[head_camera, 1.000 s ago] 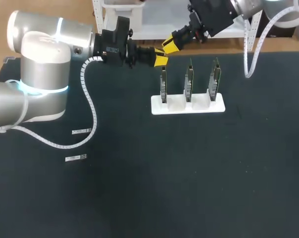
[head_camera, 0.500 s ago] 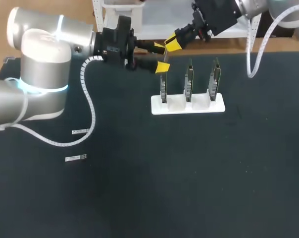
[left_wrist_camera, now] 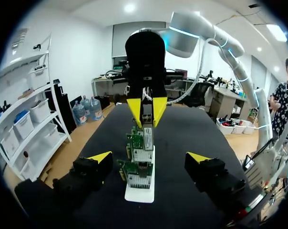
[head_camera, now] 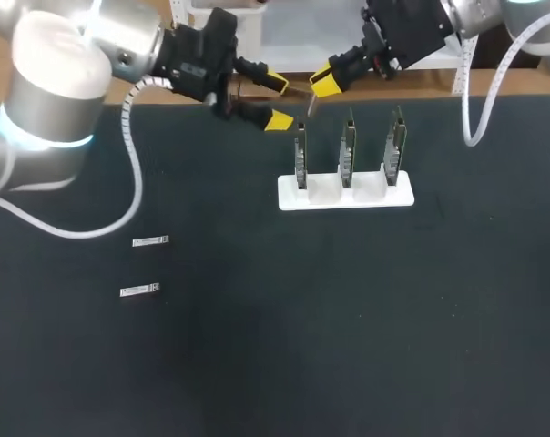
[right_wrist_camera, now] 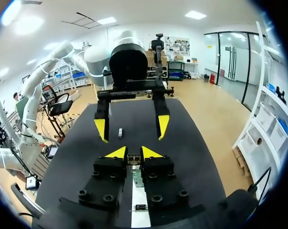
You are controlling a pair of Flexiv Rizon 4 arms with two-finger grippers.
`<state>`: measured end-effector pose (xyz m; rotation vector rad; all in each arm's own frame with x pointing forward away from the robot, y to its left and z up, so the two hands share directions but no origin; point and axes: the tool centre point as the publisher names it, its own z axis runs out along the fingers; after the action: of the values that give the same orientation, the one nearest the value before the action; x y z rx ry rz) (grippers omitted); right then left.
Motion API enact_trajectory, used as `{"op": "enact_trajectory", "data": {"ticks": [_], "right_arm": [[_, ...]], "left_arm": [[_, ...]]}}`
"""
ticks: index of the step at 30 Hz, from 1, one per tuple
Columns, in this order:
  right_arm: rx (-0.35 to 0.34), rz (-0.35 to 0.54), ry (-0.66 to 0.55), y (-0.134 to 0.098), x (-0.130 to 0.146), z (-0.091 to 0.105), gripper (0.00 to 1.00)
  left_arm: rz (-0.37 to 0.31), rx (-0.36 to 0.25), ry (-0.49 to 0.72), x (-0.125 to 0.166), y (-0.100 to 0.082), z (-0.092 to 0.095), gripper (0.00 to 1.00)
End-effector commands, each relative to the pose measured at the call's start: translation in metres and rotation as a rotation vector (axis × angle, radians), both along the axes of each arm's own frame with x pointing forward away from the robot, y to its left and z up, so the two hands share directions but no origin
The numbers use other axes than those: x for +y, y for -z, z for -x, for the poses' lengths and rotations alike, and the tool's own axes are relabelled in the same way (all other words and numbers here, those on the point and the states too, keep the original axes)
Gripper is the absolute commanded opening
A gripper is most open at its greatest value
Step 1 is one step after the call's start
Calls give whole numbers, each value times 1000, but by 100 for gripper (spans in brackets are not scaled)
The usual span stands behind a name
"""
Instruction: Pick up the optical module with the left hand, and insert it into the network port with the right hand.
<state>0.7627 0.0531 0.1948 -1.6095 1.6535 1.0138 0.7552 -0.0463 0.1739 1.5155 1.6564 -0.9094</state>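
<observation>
My right gripper [head_camera: 322, 84] is shut on the thin metal optical module [head_camera: 311, 102], which hangs from its tips just above and behind the leftmost network board [head_camera: 300, 155]. In the right wrist view the module [right_wrist_camera: 133, 159] sits between the yellow tips of that gripper [right_wrist_camera: 133, 152]. My left gripper [head_camera: 273, 100] stands open and empty just left of the module, not touching it. From the left wrist, that gripper [left_wrist_camera: 149, 157] is spread wide and faces the right gripper [left_wrist_camera: 146, 107] over the row of boards [left_wrist_camera: 140, 143].
Three upright boards stand in a white stand [head_camera: 330, 198] at the back middle of the black table. Two spare modules [head_camera: 150, 240] [head_camera: 138, 289] lie flat at the left.
My left gripper opened, let go of the module and drew back to the left. The right gripper kept the module and lifted slightly to the right.
</observation>
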Motion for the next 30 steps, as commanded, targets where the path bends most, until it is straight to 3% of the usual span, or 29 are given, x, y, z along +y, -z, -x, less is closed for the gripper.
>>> {"op": "enact_trajectory", "data": {"ticks": [1,10,14,30], "right_arm": [[-4,0,0,-1,-1,2,0],[-10,6,-6,-2,-1,4,0],[-12,9,-9,-2,-1,6,0],[-26,21,-20,-5,0,10,0]], "left_arm": [[-68,6,-8,9,-5,3,100],[-134,21,11,0,11,2,100],[-125,33,22,-7,19,1,100],[-155,28,4,-5,18,6,100]]}}
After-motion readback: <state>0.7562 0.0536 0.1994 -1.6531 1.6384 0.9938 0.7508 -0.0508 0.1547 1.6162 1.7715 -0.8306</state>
